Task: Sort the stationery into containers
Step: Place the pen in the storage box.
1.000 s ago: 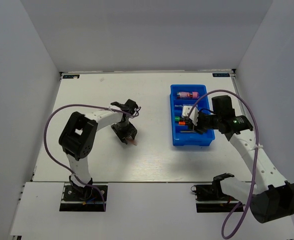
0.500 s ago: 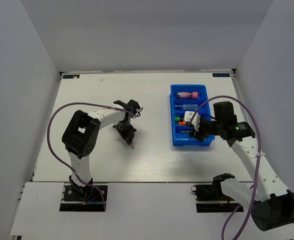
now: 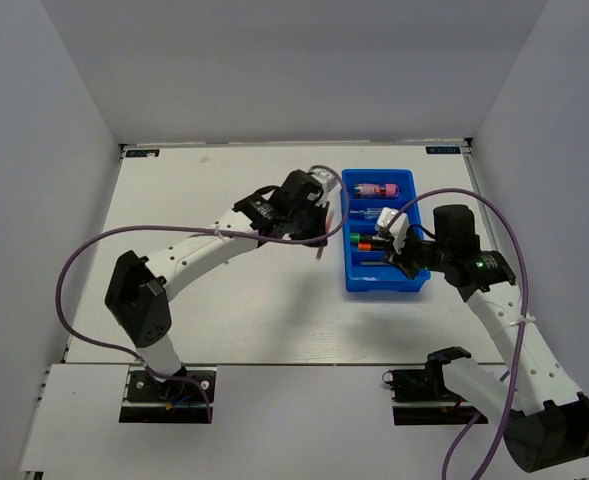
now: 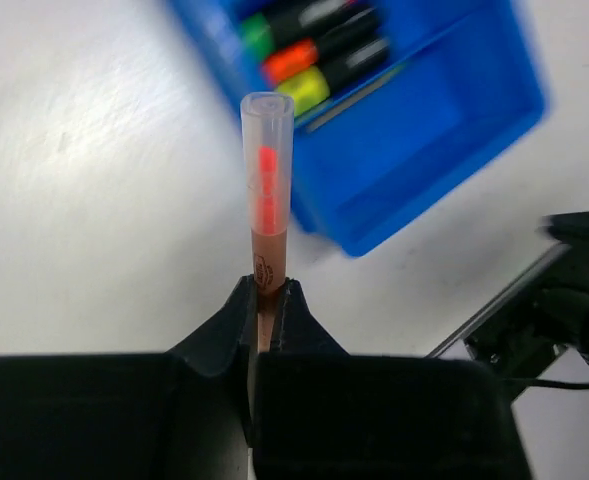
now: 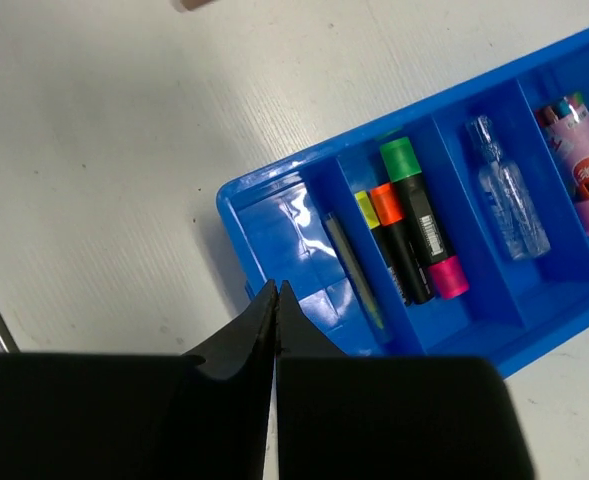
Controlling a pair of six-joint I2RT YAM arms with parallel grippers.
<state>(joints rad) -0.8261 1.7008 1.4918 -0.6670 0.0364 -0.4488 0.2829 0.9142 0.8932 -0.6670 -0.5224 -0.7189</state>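
Note:
My left gripper (image 3: pixel 318 244) is shut on a thin tan stick (image 4: pixel 266 200) with a clear cap, held just left of the blue bin (image 3: pixel 384 287). In the left wrist view the stick points toward the bin (image 4: pixel 444 130), where green (image 4: pixel 259 35), orange and yellow highlighter caps show. My right gripper (image 5: pixel 275 290) is shut and empty, hovering over the bin's near end compartment (image 5: pixel 294 235). The right wrist view also shows highlighters (image 5: pixel 414 225), a thin stick (image 5: pixel 352 270), a small clear bottle (image 5: pixel 509 200) and a pink tube (image 5: pixel 584 170), each lying in a compartment.
White walls enclose the white table (image 3: pixel 214 310) on three sides. The right arm (image 3: pixel 474 265) reaches over the bin from the right, close to the left gripper. A purple cable (image 3: pixel 84 260) loops beside the left arm.
The left arm has swung from mid-table right toward the bin, carrying the tan stick it closed on. The right gripper has shut over the bin.

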